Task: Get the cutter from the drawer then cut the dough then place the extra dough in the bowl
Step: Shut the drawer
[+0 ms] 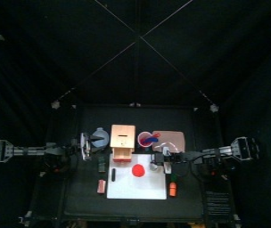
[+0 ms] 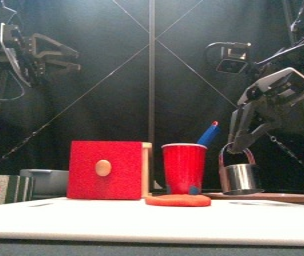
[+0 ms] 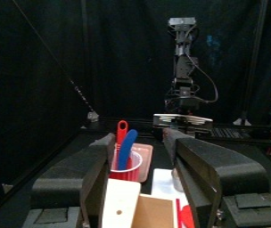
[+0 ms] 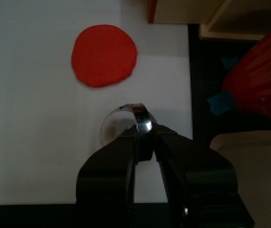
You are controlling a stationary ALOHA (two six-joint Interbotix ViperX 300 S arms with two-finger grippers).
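Observation:
A flat red dough disc [image 1: 138, 169] [image 2: 179, 200] [image 4: 104, 55] lies on the white cutting board [image 1: 144, 189] [image 4: 31, 134]. My right gripper [image 1: 168, 161] [image 2: 238, 150] [image 4: 145, 134] is shut on the wire handle of the round metal cutter [image 2: 238, 177] [image 4: 131, 114], holding it upright low over the board, right of the dough. The wooden box [image 1: 126, 142] with its red drawer front [image 2: 107, 170] stands behind the board. The blue-grey bowl [image 1: 99, 136] [image 2: 41, 183] sits left of the box. My left gripper [image 1: 88, 151] [image 3: 150, 183] is open and raised beside the bowl.
A red cup [image 1: 150, 138] [image 2: 186, 167] [image 3: 127, 165] with a blue and a red toy knife stands right of the box, close to the cutter. A small red piece [image 1: 101, 185] lies left of the board and an orange one [image 1: 171, 189] at its right edge.

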